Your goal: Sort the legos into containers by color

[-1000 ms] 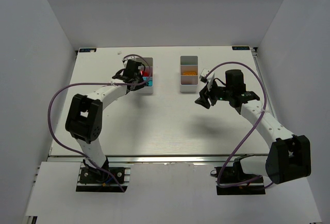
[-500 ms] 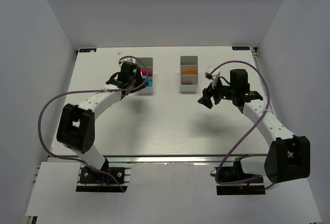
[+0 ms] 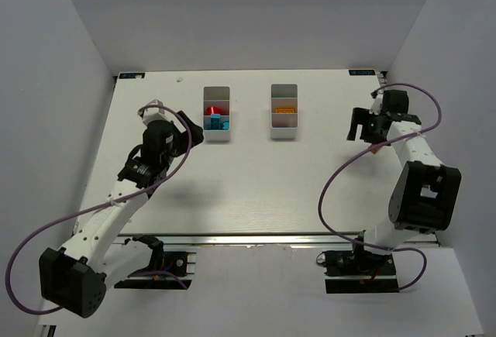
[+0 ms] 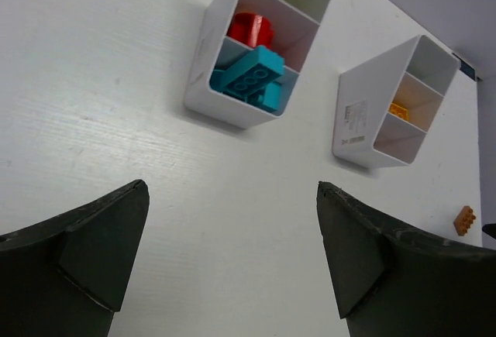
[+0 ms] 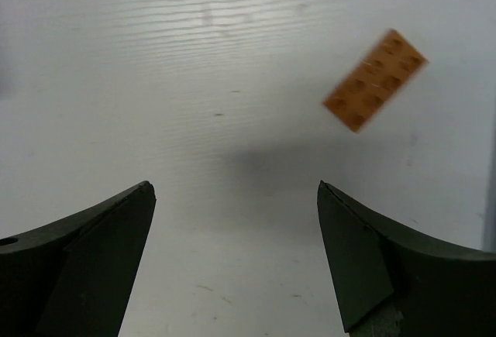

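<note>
Two white three-compartment containers stand at the back of the table. The left container (image 3: 216,112) (image 4: 225,81) holds a rounded red lego (image 4: 249,27) in its middle compartment and blue legos (image 4: 252,80) in its near one. An orange-yellow lego (image 4: 399,109) lies in the middle of the right container (image 3: 284,110) (image 4: 364,120). One orange lego (image 5: 376,80) (image 3: 374,149) lies flat on the table at the right. My left gripper (image 4: 231,187) (image 3: 192,129) hovers open and empty, left of the left container. Beside the orange lego, my right gripper (image 5: 234,186) (image 3: 353,125) is open and empty.
White walls close in the table at the left, right and back. The right arm's purple cable (image 3: 341,174) loops over the table's right side, and the left arm's cable (image 3: 101,209) hangs low at the left.
My left gripper has opened and drawn back left from over the left container. The right arm has swung from beside the right container out to the far right, its jaws opening wider.
</note>
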Controlling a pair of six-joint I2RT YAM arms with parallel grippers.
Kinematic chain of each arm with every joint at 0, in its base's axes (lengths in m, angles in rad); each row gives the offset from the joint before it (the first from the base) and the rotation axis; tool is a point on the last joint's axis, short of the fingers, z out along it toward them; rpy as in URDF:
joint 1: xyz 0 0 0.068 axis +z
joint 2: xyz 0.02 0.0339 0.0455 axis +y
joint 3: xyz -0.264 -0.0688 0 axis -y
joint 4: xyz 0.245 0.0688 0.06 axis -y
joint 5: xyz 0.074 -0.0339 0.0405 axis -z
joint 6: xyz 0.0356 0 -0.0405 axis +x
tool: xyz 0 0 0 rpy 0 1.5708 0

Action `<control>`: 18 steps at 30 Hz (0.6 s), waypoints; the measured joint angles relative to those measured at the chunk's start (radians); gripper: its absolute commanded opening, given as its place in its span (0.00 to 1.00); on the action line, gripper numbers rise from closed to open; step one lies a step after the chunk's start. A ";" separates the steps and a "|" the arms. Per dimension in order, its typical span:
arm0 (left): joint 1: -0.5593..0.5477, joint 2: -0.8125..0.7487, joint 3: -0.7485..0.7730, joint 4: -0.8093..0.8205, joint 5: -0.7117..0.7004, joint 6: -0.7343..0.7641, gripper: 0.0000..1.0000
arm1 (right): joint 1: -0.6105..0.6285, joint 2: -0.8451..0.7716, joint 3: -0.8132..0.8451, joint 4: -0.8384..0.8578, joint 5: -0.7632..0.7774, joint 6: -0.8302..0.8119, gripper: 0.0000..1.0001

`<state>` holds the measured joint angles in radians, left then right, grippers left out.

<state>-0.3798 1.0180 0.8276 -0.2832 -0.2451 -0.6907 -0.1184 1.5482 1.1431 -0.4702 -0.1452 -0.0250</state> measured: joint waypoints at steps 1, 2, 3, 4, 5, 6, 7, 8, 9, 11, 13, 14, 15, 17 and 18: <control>0.000 -0.013 -0.016 -0.003 -0.011 -0.006 0.98 | -0.018 0.023 0.013 -0.014 0.058 0.019 0.89; 0.000 -0.026 -0.035 -0.003 -0.024 -0.012 0.98 | -0.034 0.047 0.023 -0.026 0.108 0.031 0.89; 0.000 -0.034 -0.049 -0.004 -0.034 -0.018 0.98 | -0.051 0.070 0.035 -0.038 0.151 0.045 0.89; 0.000 -0.039 -0.062 -0.005 -0.042 -0.023 0.98 | -0.068 0.091 0.046 -0.047 0.183 0.055 0.89; 0.000 -0.042 -0.073 -0.006 -0.050 -0.028 0.98 | -0.082 0.116 0.059 -0.055 0.214 0.070 0.90; 0.000 -0.042 -0.081 -0.004 -0.056 -0.031 0.98 | -0.095 0.136 0.070 -0.056 0.238 0.079 0.89; 0.000 -0.042 -0.086 -0.005 -0.062 -0.032 0.98 | -0.105 0.158 0.082 -0.056 0.259 0.089 0.89; 0.000 -0.040 -0.089 -0.005 -0.066 -0.033 0.98 | -0.113 0.181 0.096 -0.054 0.280 0.098 0.89; 0.000 -0.039 -0.089 -0.003 -0.071 -0.033 0.98 | -0.121 0.204 0.113 -0.055 0.301 0.105 0.89; 0.000 -0.035 -0.089 0.004 -0.077 -0.033 0.98 | -0.129 0.254 0.155 -0.053 0.333 0.122 0.89; 0.000 -0.025 -0.089 0.014 -0.081 -0.033 0.98 | -0.130 0.300 0.195 -0.045 0.351 0.137 0.89; 0.000 -0.018 -0.089 0.020 -0.082 -0.034 0.98 | -0.130 0.325 0.216 -0.045 0.356 0.148 0.89; 0.000 -0.011 -0.089 0.024 -0.083 -0.036 0.98 | -0.130 0.346 0.234 -0.043 0.358 0.154 0.89; 0.000 0.001 -0.089 0.029 -0.085 -0.042 0.98 | -0.129 0.388 0.266 -0.033 0.364 0.174 0.88; 0.000 0.004 -0.089 0.030 -0.085 -0.045 0.98 | -0.128 0.401 0.275 -0.029 0.365 0.180 0.88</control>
<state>-0.3794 1.0222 0.7383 -0.2531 -0.3302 -0.7357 -0.2466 1.9488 1.4178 -0.4995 0.2203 0.1547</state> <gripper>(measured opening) 0.981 0.886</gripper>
